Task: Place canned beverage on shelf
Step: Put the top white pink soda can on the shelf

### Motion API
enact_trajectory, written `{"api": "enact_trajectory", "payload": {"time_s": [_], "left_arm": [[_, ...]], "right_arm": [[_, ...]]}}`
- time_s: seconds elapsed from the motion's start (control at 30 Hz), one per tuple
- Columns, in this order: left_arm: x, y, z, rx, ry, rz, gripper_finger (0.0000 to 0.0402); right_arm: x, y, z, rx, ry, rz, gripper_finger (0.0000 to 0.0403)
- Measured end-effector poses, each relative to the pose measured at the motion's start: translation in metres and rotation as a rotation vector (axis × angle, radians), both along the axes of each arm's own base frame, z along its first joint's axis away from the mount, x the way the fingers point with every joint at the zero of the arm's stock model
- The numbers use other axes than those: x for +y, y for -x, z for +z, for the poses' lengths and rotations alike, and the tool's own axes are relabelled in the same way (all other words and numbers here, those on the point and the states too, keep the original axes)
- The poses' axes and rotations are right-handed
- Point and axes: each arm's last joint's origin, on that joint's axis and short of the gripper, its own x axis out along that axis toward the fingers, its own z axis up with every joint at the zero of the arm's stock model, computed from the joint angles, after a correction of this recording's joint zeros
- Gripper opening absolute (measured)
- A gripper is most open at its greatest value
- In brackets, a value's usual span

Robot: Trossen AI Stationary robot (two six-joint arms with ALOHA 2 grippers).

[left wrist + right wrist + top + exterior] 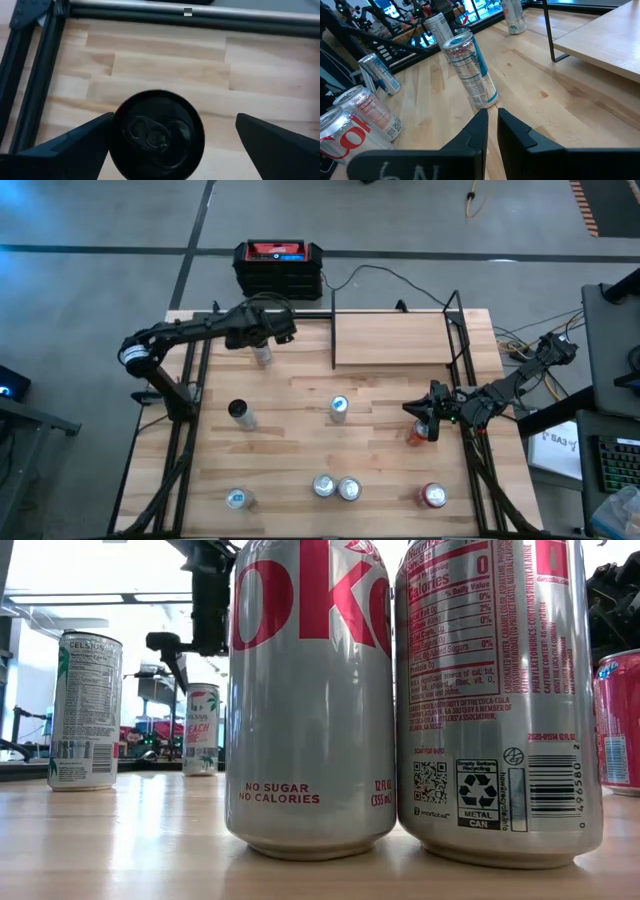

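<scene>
Left arm stretched over a can, right arm waiting at the table's right edge.

The left gripper (262,343) hangs jaws wide around a black-topped can (157,134), not gripping, just left of the shelf (390,340). The right gripper (491,131) is closed and empty above the wooden table (380,440), with other cans scattered about.

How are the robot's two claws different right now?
The left gripper is wide open; the right gripper is shut. The left gripper hangs over a dark-topped can; the right gripper has nothing in it. Both are dark two-finger grippers above the wooden table.
</scene>
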Motion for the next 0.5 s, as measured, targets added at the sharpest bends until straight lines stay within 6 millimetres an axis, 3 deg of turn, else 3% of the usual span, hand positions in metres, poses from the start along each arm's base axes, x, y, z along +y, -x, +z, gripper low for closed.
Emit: {"api": "enact_trajectory", "payload": {"time_s": [0.23, 0.5], "left_arm": [[-0.024, 0.012, -0.01, -0.026, -0.121, -0.013, 0.0398], [-0.035, 0.025, -0.043, -0.099, -0.187, -0.013, 0.0398]], "right_arm": [[0.0, 0.0, 0.0, 0.0, 0.0, 0.0, 0.0029], [0.0, 0.0, 0.0, 0.0, 0.0, 0.0, 0.0029]]}}
